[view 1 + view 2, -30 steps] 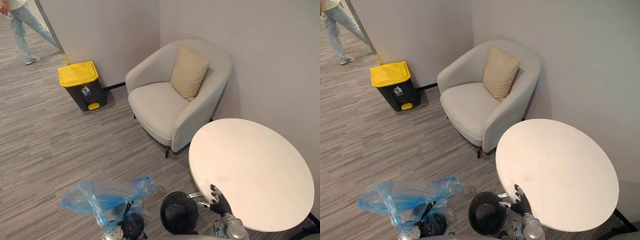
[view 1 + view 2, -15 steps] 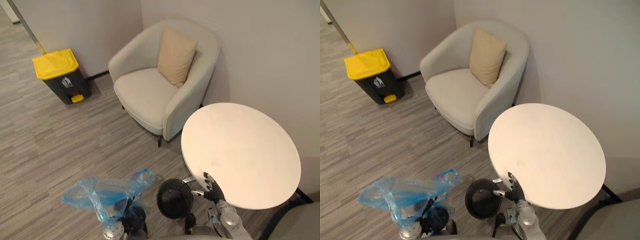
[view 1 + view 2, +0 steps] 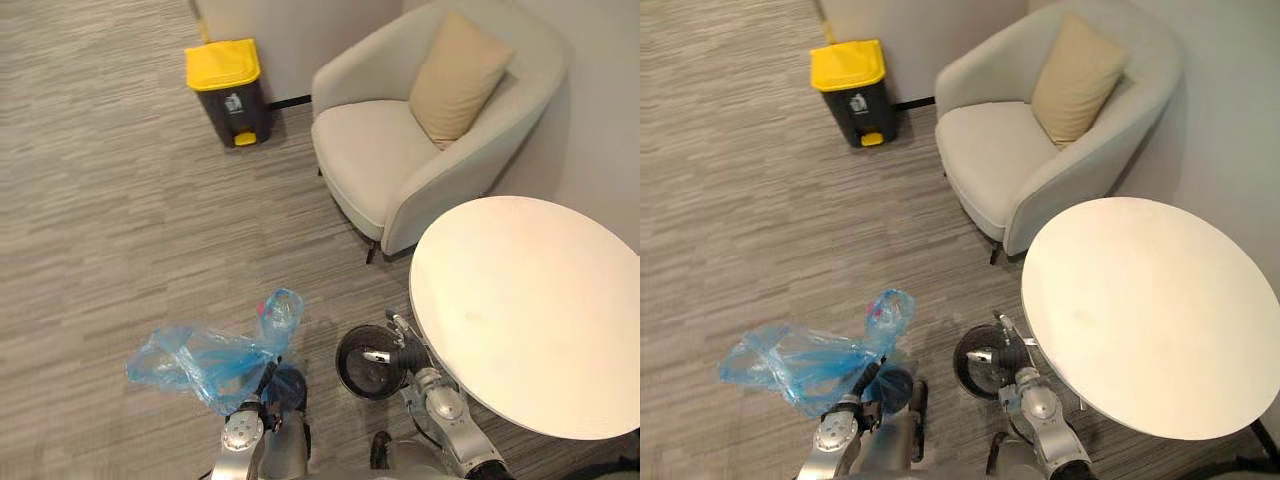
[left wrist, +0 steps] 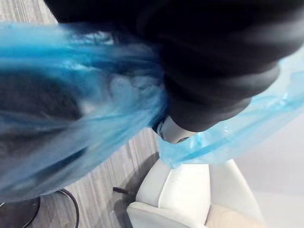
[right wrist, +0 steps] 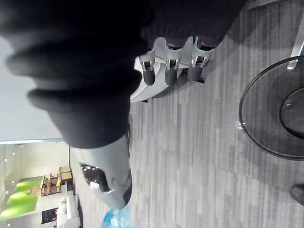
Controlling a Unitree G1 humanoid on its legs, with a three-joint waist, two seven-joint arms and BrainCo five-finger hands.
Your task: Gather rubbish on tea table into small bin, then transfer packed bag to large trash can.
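Low at the robot's left, the left robot hand (image 3: 279,388) carries the packed blue bag (image 3: 198,358) off the floor, grip hidden by plastic, ready for the distant yellow-lidded trash can (image 3: 228,88), while the right robot hand (image 3: 408,352) hangs loosely open, empty, beside the small bin (image 3: 366,364).

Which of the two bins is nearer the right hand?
The small black bin beside the table, just by the right hand; the yellow-lidded can stands far off.
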